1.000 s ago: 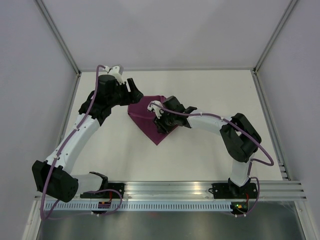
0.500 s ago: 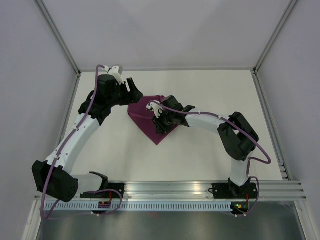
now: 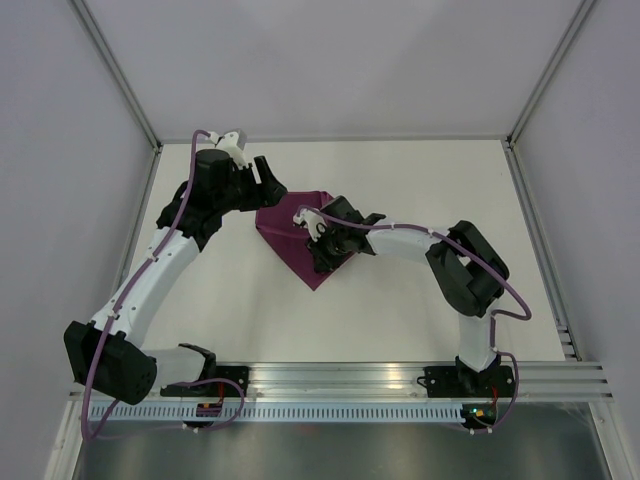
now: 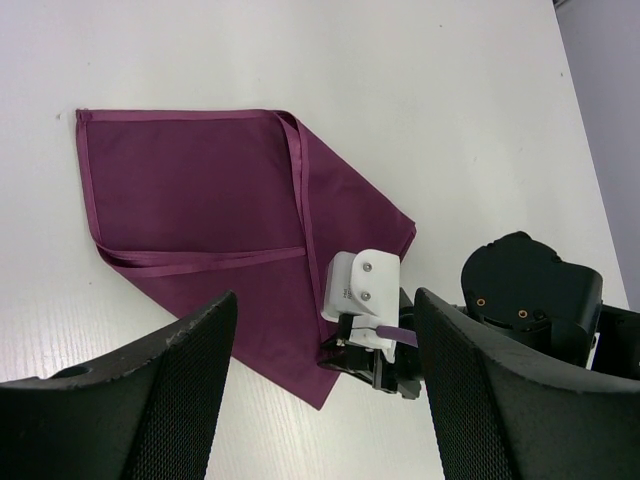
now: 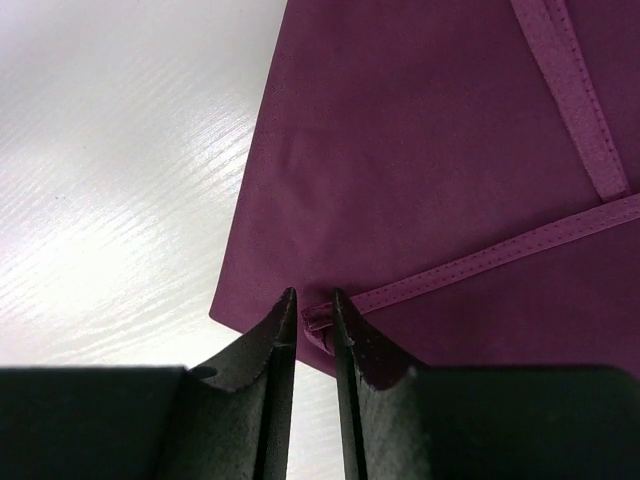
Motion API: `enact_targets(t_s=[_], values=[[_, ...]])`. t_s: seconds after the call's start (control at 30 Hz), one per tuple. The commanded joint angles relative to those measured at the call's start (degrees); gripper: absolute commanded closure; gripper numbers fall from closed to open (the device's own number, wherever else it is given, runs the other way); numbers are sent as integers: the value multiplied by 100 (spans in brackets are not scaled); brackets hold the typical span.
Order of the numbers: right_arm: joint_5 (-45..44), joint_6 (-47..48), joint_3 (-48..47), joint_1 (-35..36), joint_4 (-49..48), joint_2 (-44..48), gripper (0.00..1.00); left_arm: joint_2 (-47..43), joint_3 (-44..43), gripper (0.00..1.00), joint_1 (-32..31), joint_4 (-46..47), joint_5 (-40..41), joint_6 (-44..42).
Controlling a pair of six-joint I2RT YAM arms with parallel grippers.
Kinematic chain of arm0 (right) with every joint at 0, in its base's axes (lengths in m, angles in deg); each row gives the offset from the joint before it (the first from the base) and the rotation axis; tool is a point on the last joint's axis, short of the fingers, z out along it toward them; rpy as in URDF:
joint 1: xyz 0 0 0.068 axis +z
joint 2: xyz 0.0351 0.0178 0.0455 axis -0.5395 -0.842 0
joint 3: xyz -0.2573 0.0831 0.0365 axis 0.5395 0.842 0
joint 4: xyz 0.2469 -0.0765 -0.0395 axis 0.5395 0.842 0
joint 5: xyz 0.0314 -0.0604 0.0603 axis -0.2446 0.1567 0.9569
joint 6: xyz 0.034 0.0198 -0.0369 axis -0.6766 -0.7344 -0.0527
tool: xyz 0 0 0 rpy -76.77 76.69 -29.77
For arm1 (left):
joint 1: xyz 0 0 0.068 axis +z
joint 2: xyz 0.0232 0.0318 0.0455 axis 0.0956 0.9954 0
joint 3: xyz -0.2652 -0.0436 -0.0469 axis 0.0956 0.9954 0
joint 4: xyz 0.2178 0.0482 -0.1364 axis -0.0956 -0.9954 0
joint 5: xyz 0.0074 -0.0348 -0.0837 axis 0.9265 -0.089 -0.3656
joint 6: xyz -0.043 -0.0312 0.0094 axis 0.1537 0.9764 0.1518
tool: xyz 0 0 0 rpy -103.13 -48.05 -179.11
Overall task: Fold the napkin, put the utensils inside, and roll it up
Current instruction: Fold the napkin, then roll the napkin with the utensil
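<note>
We see the napkin [image 3: 285, 238] lying flat on the white table [image 3: 390, 320], in the far middle of the workspace between the two arms. It is folded over on itself into an uneven, several-sided shape, with one pointed corner aimed toward the arm bases. In the left wrist view its stitched hem bands [image 4: 200, 258] cross over the top layer, one running sideways and one running away from the camera. The right gripper [image 5: 312, 314] is down at the cloth's near edge, just beside that pointed corner. Its own camera shows the two dark fingers [image 5: 272, 345] drawn almost together, with only a thin gap between them. A small hemmed corner of the purple fabric is caught in that gap, so we read it as pinching the napkin. White tabletop shows to the left of this grip and the broad purple sheet spreads to the right. From the left wrist, the right arm's white camera housing [image 4: 362, 285] sits over that same edge of the cloth. The left gripper [image 3: 268, 182] is held high above the table. Its mesh-faced fingers [image 4: 180, 380] are spread wide with nothing between them, and its camera looks down on the whole cloth from above. It does not touch the fabric.
</note>
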Motion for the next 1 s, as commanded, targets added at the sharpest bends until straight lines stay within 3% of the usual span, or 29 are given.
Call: enact_targets(t_s=[0.0,0.4,0.6,0.7,0.8,0.97], values=[[177,-116,-114,28,16,-58,74,9,17,23,26,151,-144,183],[450,-476,-1080,-244,341,390,71,-237,35,23,26,353,-82,-1],[660,-1099,-1678,-1236,421,382,70,-492,491,23,-44,923,128,-335],[810,-1267,-1854,-2262,456,364,70,-519,711,22,-796,1214,1011,-712],[828,-1241,-1872,-2809,429,381,70,-221,676,20,-1448,1285,1927,-1248],[925,-1144,-1644,-3680,430,487,70,429,790,14,-2512,1548,2729,-1925]])
